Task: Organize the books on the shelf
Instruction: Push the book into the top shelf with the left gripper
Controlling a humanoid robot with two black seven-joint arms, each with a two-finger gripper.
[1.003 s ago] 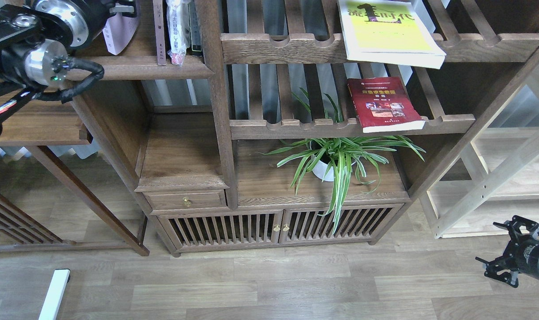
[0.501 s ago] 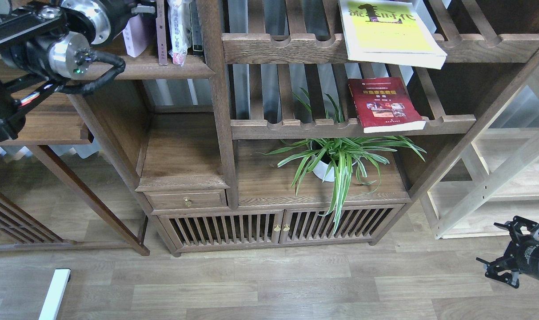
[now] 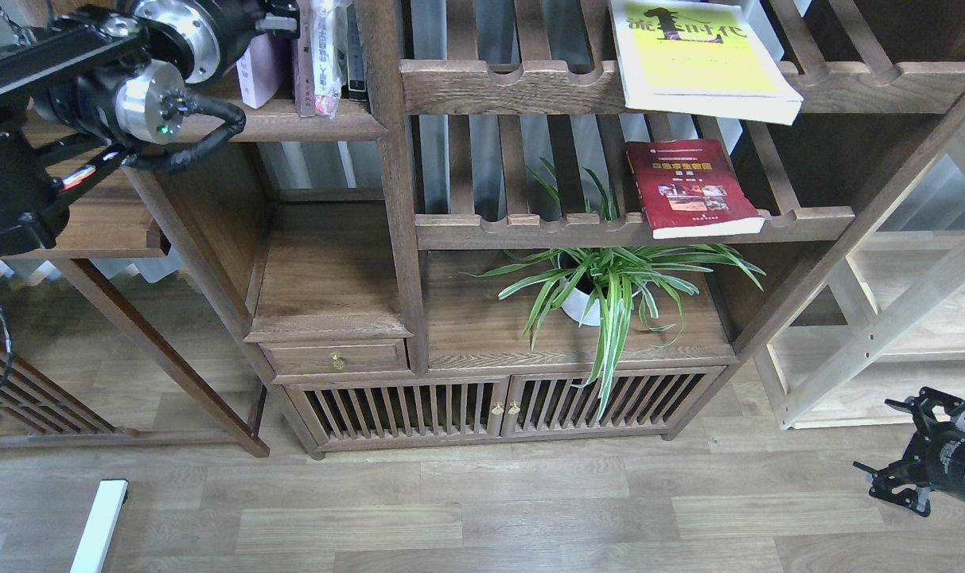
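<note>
Left gripper [image 3: 271,24] (fingers hidden) holds lavender book [image 3: 258,60] upright.

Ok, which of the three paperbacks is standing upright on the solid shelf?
The pale lavender book, at the left gripper. The yellow-green book and red book lie flat on slatted racks.

You see a wood plank floor [image 3: 530,509], a dark cabinet [image 3: 490,410] with slatted doors, a potted plant [image 3: 601,290], and a pale wood rack [image 3: 888,334] right.

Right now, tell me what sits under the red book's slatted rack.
Under the slatted rack holding the red book stands a potted spider plant on a wooden ledge. Its white pot is mostly covered by leaves.
</note>
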